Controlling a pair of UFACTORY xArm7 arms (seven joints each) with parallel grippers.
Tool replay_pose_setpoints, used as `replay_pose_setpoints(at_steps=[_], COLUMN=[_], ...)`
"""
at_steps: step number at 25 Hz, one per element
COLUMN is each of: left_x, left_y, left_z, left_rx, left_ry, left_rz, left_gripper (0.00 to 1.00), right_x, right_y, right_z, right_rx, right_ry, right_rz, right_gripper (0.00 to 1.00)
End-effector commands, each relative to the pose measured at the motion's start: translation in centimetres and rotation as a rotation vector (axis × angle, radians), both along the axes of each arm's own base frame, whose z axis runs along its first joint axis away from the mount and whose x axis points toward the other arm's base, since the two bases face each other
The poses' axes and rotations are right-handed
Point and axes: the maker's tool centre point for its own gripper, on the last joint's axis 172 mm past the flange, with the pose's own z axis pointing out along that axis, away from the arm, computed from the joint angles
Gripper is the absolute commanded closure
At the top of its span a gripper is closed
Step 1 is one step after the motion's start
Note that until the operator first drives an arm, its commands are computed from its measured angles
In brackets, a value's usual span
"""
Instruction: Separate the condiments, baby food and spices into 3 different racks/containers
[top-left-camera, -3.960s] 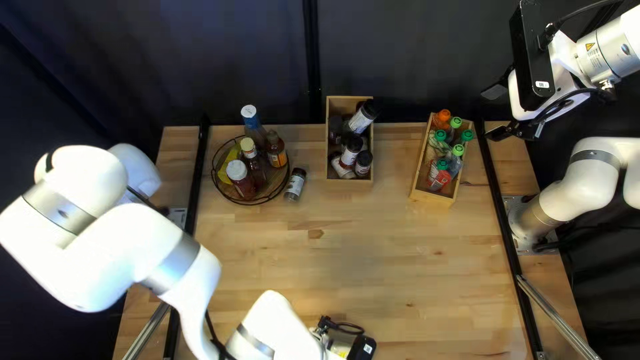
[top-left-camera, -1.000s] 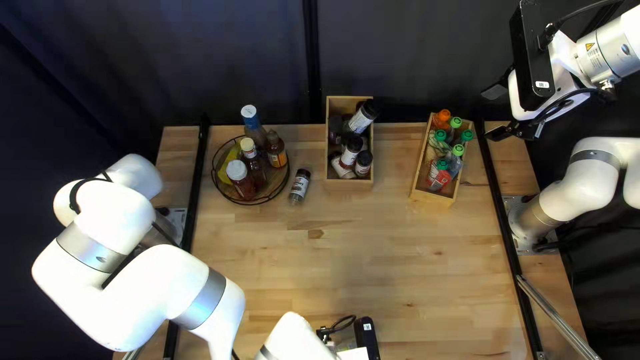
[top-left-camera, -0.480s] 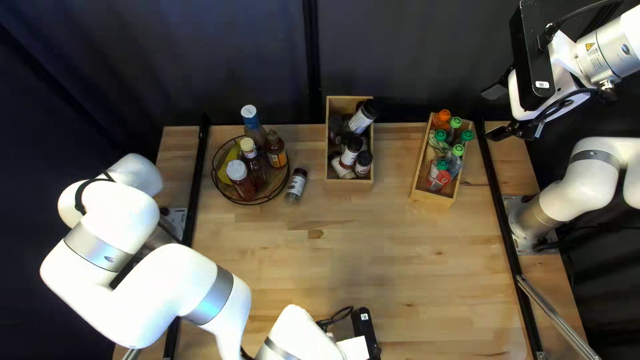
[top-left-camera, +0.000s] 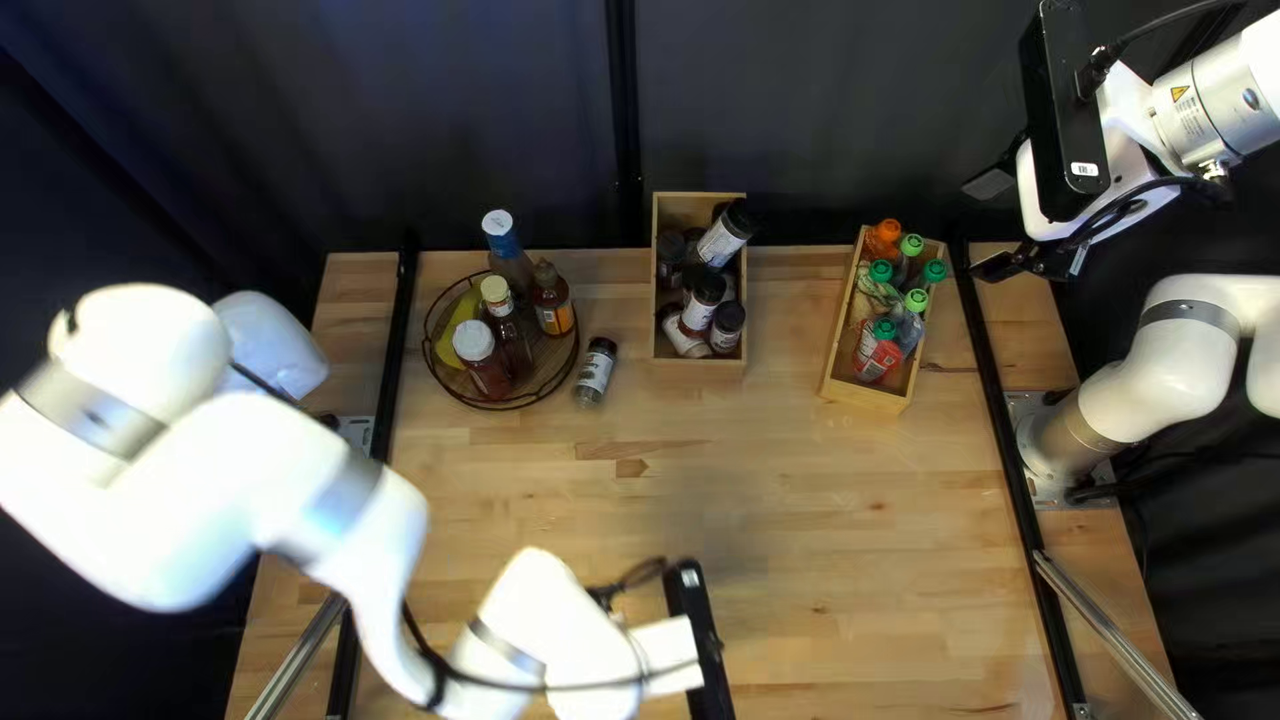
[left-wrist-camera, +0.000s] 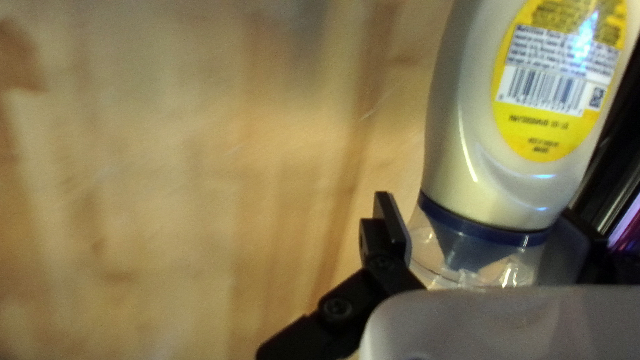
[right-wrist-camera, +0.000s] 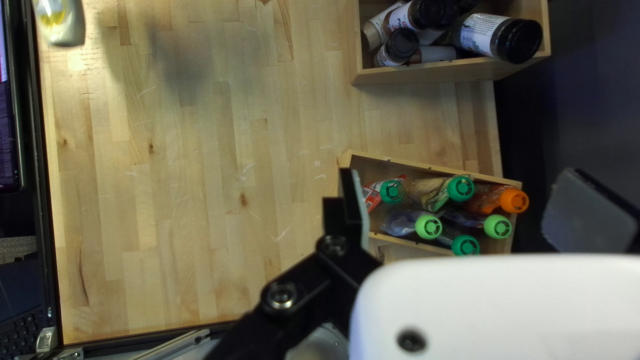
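A: Where does the squeeze bottle [left-wrist-camera: 467, 153] sit?

B: In the left gripper [left-wrist-camera: 477, 213], its two fingers pinching the cap end while the body stretches ahead of them.

A: So what could go wrong?

B: It could pivot or slip, since the hold is at one end and the arm looks to be moving quickly.

A: And at the round tray [top-left-camera: 496, 408]?

B: Crowding. The sauce bottles [top-left-camera: 484, 367] stand close together, so another one lowered there could topple a neighbour. The loose spice jar [top-left-camera: 595, 370] seems to lie just beside the rim; a nudge could roll it away.

A: Does the right gripper [right-wrist-camera: 467, 200] threaten anything?

B: Its fingers stand spread, gripping nothing. A careless descent could snag the capped pouches [right-wrist-camera: 429, 227] in their wooden box [top-left-camera: 860, 396].
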Motion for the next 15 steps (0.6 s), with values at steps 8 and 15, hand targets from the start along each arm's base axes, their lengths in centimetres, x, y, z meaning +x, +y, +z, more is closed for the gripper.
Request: replay_pose_setpoints(at_steps=[8,15], left_x=[-8.3,-8.8], left_y=[16.7,24.7], left_z=[7.9,7.1], left_rx=[0.106,0.162], left_ry=[0.166,0.164], left_rz=[0.193,0.362], left_gripper=[1.0,1.0], right_x=[0.0,0.0], right_y=[0.0,0.0], right_z=[0.0,0.0], right_rx=[0.0,0.0], right_ry=[0.0,0.0], right_rz=[0.0,0.0], right_gripper=[0.0,0.0])
